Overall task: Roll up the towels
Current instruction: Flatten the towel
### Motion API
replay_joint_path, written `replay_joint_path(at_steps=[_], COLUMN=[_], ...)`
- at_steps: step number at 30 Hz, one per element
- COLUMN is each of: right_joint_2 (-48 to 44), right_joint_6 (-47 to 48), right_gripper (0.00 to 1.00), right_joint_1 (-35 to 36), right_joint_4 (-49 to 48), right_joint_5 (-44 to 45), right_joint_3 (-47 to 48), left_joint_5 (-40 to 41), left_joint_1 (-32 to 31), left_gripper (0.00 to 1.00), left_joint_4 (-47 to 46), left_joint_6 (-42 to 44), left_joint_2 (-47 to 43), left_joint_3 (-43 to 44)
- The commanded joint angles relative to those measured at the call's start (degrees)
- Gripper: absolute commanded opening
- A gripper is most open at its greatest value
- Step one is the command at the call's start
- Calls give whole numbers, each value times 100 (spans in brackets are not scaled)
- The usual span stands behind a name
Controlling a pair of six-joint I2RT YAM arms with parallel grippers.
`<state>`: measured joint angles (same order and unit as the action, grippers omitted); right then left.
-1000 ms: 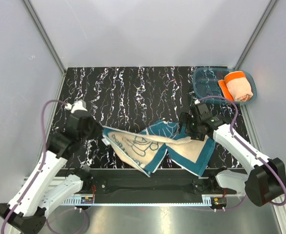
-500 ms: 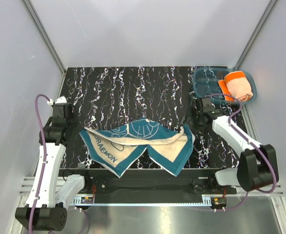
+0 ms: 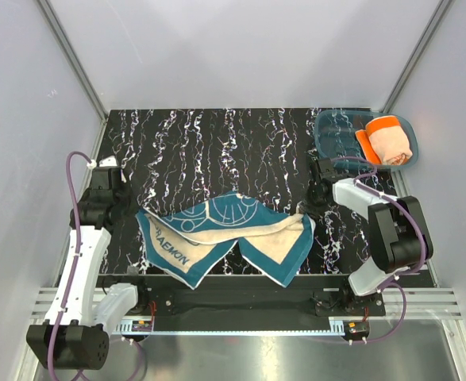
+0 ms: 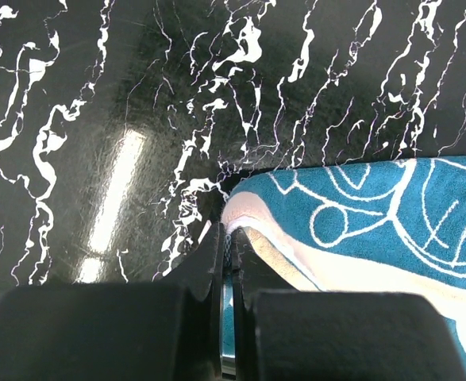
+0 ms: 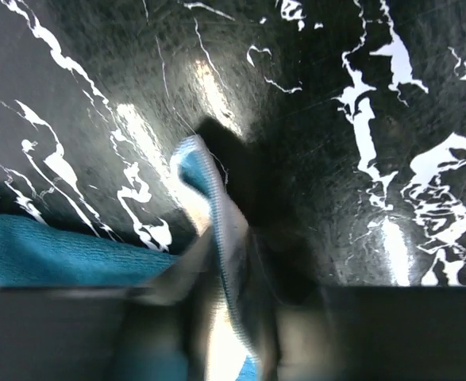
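The right wrist view is blurred: a corner of the teal towel (image 3: 240, 214) is seen between the jaws of the right gripper (image 3: 310, 203), but whether it is clamped cannot be told. Two towels are counted. The teal one is spread crumpled on the tabletop (image 3: 217, 143). The orange towel (image 3: 390, 141) is rolled in the tray (image 3: 328, 131) beyond its right end. Its left corner is pinched by the left gripper (image 4: 229, 238), jaws closed.

2 towels: teal towel (image 3: 252, 238), orange towel (image 3: 391, 141). 1 blue tray (image 3: 334, 135). 2 grippers: left gripper (image 3: 134, 209), right gripper (image 3: 309, 204). 1 marbled table (image 3: 217, 151).
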<state>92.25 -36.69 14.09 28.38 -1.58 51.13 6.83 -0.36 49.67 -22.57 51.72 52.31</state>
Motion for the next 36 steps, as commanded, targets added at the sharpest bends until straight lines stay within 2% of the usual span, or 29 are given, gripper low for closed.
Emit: replay_joint_path(at_steps=[1,2,3,5,9,12,19,20,21,22,23,24,30,33,36], right_joint_2=[-66,-119,-163,-400,-1076,-1655,-1517,-1517,-1534,-1604,-1613,-1622,-1823,-1772,-1518], right_joint_6=[56,74,100,188,416,496,390,416,434,469,478,487,470,417,417], right_gripper=[23,14,0,0,0,0,0,5,15,40,89,99,100,100,91], right_joint_1=[15,-2,-20,-134,-801,-1582,-2252,-2357,-2367,-2367,-2367,-2367,-2367,-2367,-2358], right_joint_4=[-202,-167,-27,141,728,1037,1328,1302,1206,1144,1082,1082,1082,889,511], right_joint_5=[123,123,367,466,544,563,502,466,362,265,177,176,255,-113,-649], right_joint_3=[46,28,28,28,-24,-42,98,90,90,55,46,46,20,-16,-86], left_joint_5=[-121,-121,-138,-138,-77,-146,-375,-436,-594,-647,-648,-648,-648,-787,-920], left_joint_1=[27,27,36,36,290,510,932,941,959,959,959,968,959,959,959], left_gripper=[0,0,0,0,0,0,0,0,0,0,0,0,0,0,0], left_joint_4=[-326,-335,-344,-309,-125,25,34,8,-45,-80,-132,-150,-449,-625,-774], left_joint_6=[77,68,60,24,-2,-46,-195,-195,-195,-169,-160,-143,-134,-125,-116], left_joint_2=[-75,-75,-57,-22,39,197,347,382,417,443,452,461,382,409,452], left_joint_3=[-20,-28,-37,33,357,753,877,860,825,789,772,711,316,104,-63])
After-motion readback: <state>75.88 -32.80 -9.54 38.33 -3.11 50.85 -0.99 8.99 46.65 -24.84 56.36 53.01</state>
